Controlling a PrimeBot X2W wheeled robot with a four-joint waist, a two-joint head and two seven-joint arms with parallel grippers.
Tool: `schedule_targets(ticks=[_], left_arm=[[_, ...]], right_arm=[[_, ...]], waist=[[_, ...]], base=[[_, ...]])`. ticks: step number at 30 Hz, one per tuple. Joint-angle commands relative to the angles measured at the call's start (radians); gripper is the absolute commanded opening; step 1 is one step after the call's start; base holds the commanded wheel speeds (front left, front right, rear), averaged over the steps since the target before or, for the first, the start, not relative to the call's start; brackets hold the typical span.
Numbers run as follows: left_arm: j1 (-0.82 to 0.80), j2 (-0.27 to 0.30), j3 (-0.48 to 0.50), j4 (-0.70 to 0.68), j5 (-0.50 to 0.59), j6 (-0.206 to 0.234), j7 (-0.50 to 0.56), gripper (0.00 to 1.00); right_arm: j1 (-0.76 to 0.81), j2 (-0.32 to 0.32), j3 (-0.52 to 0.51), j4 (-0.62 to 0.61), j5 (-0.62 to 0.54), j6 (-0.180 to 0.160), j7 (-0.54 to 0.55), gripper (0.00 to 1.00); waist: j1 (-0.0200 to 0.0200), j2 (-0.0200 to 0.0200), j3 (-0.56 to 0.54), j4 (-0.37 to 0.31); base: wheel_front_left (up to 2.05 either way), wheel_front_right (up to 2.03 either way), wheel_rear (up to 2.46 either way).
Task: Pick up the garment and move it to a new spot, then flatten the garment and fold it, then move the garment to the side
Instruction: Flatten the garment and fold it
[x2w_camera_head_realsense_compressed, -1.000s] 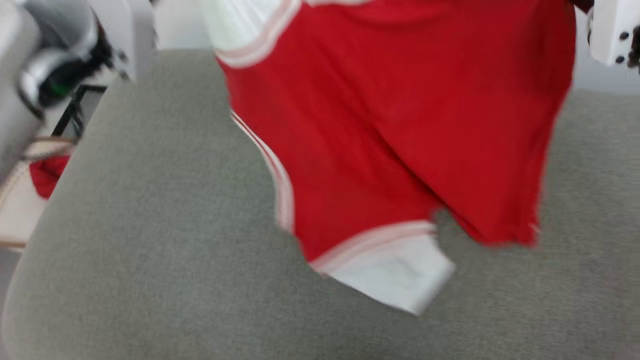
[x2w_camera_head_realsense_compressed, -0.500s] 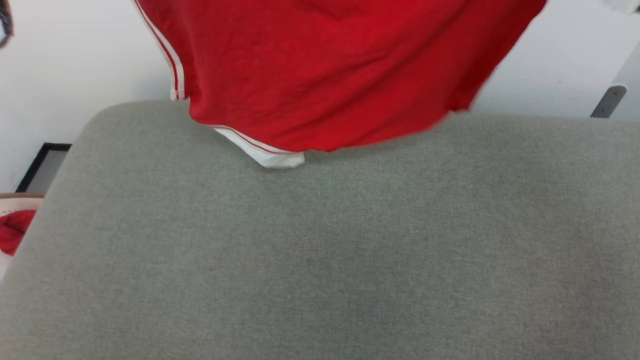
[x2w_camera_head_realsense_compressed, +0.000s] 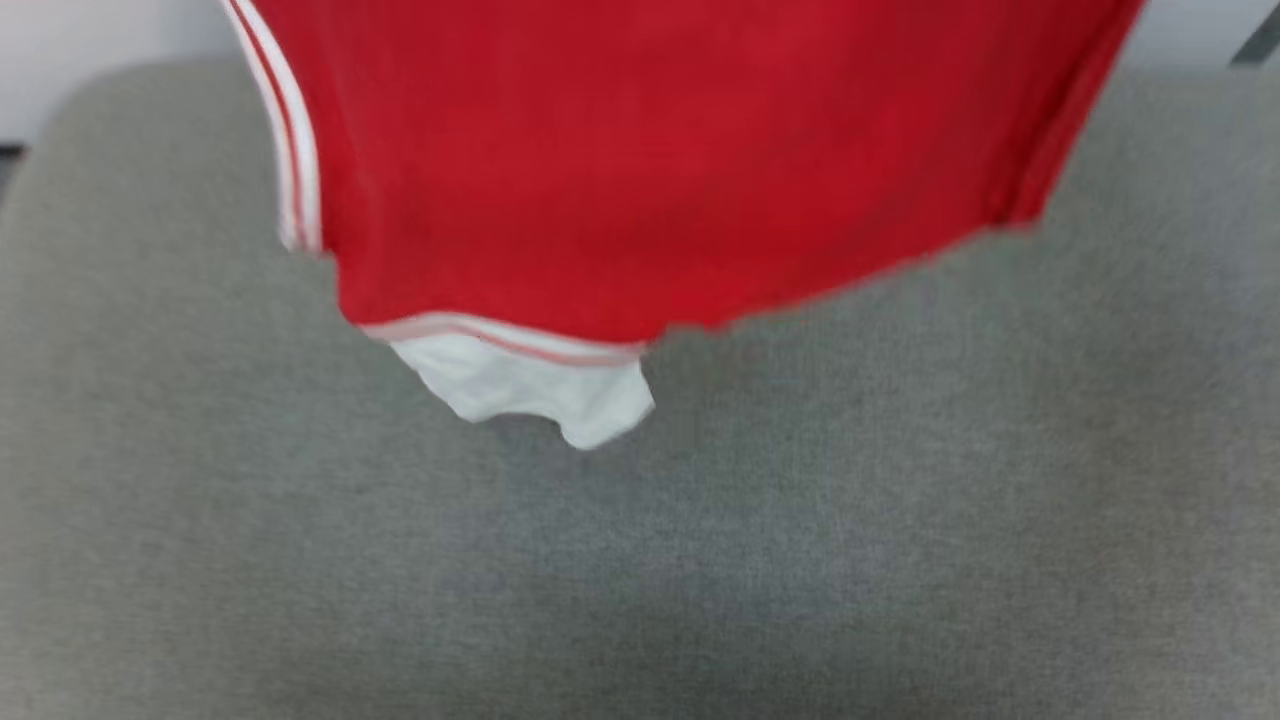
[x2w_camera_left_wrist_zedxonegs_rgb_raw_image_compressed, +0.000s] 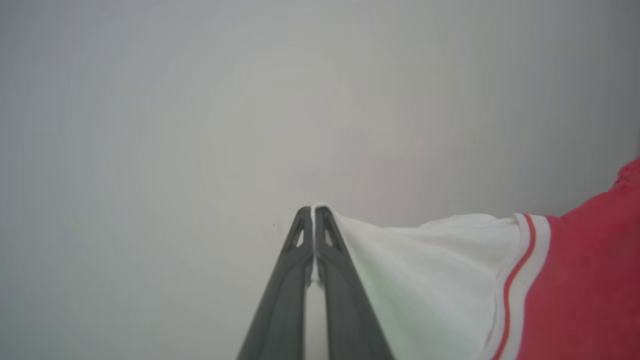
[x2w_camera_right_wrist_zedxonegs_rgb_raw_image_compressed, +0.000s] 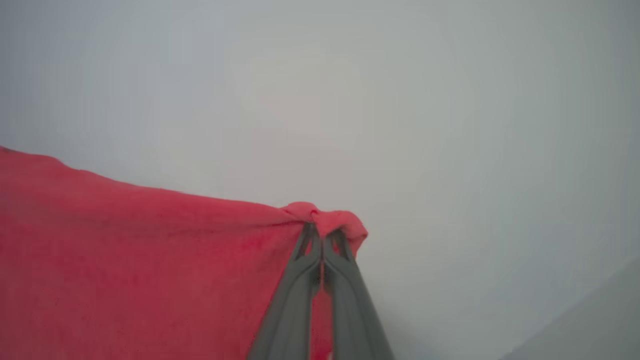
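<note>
The garment (x2w_camera_head_realsense_compressed: 650, 170), a red jersey-style shirt of soft knit cloth with white short sleeves and white-and-red striped trim, hangs in the air across the upper half of the head view. Its top runs out past the upper edge. Below it lies a wide grey woven fabric surface (x2w_camera_head_realsense_compressed: 640, 580) with rounded corners. One white sleeve (x2w_camera_head_realsense_compressed: 520, 385), edged by a striped band, dangles from the garment's lower left edge over that surface (whether it brushes the fabric cannot be told through the blur). A white-and-red stripe (x2w_camera_head_realsense_compressed: 295, 150) runs down the garment's left edge.

In the left wrist view the left gripper (x2w_camera_left_wrist_zedxonegs_rgb_raw_image_compressed: 313, 212), with two long dark grey fingers, is pressed together on the edge of a white sleeve, a thin strip of white cloth caught between the fingers. From there the sleeve stretches taut to the right, through a striped band, into the red body. A plain pale wall (x2w_camera_left_wrist_zedxonegs_rgb_raw_image_compressed: 200, 100) is behind.

In the right wrist view the right gripper (x2w_camera_right_wrist_zedxonegs_rgb_raw_image_compressed: 322, 235) is clamped on a small bunched fold of the red cloth, which puffs over the fingertips. The red body spreads away to the left and downward, drawn tight along its upper edge.
</note>
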Motion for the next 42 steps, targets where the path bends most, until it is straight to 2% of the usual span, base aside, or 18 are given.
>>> schedule_targets(ticks=[1,6,9,12,14,18,21,26,29,30,31,36,42], left_arm=[[-0.023,-0.024,-0.001,0.028,0.036,0.016,-0.054,0.0],[-0.178,-0.11,0.036,0.135,0.129,0.06,-0.274,0.0],[-0.286,-0.131,0.054,0.156,0.192,0.065,-0.378,0.0],[-0.343,-0.145,0.099,0.136,0.217,0.042,-0.404,0.0],[-0.341,-0.137,0.165,0.079,0.234,0.034,-0.407,0.0],[-0.186,-0.121,0.261,0.019,0.279,0.027,-0.405,0.0],[-0.076,-0.128,0.341,-0.028,0.299,0.017,-0.407,0.0],[0.081,-0.125,0.341,-0.03,0.32,-0.005,-0.407,0.0],[0.175,-0.122,0.253,-0.048,0.272,-0.009,-0.398,0.0],[0.202,-0.113,0.215,-0.075,0.224,-0.009,-0.375,0.0],[0.202,-0.113,0.215,-0.075,0.224,-0.009,-0.375,0.0],[0.296,-0.002,0.038,-0.23,0.046,-0.008,-0.269,0.0],[0.438,0.102,-0.055,-0.381,-0.094,-0.008,-0.207,0.0]], right_arm=[[-0.026,0.048,-0.01,0.048,-0.054,-0.001,-0.074,0.0],[-0.17,0.146,-0.07,0.235,-0.287,-0.001,-0.436,0.0],[-0.25,0.164,-0.092,0.3,-0.398,-0.001,-0.579,0.0],[-0.3,0.173,-0.105,0.343,-0.462,-0.001,-0.632,0.0],[-0.305,0.175,-0.1,0.359,-0.485,-0.001,-0.648,0.0],[-0.246,0.186,-0.072,0.373,-0.494,-0.001,-0.665,0.0],[-0.209,0.174,-0.054,0.368,-0.476,-0.001,-0.671,0.0],[-0.111,0.135,0.013,0.336,-0.417,-0.001,-0.669,0.0],[-0.038,0.098,0.054,0.301,-0.35,-0.001,-0.648,0.0],[-0.018,0.08,0.076,0.283,-0.335,-0.001,-0.633,0.0],[-0.018,0.08,0.076,0.283,-0.335,-0.001,-0.633,0.0],[0.097,-0.018,0.134,0.176,-0.207,-0.001,-0.569,0.0],[0.283,-0.14,0.168,0.036,-0.08,-0.001,-0.52,0.0]], waist=[[0.0,0.0,0.199,-0.056],[0.0,0.0,0.321,-0.058],[0.0,0.0,0.423,-0.042],[0.0,0.0,0.521,-0.017],[0.0,0.0,0.577,-0.001],[0.0,0.0,0.615,0.023],[0.0,0.0,0.597,0.043],[0.0,0.0,0.507,0.071],[0.0,0.0,0.432,0.082],[0.0,0.0,0.409,0.085],[0.0,0.0,0.409,0.085],[0.0,0.0,0.303,0.104],[0.0,0.0,0.18,0.118]], base=[[0.0,0.0,0.0],[0.0,0.0,0.0],[0.0,0.0,0.0],[0.0,0.0,0.0],[0.0,0.0,0.0],[0.0,0.0,0.0],[0.0,0.0,0.0],[0.0,0.0,0.0],[0.0,0.0,0.0],[0.0,0.0,0.0],[0.0,0.0,0.0],[0.0,0.0,0.0],[0.0,0.0,0.0]])
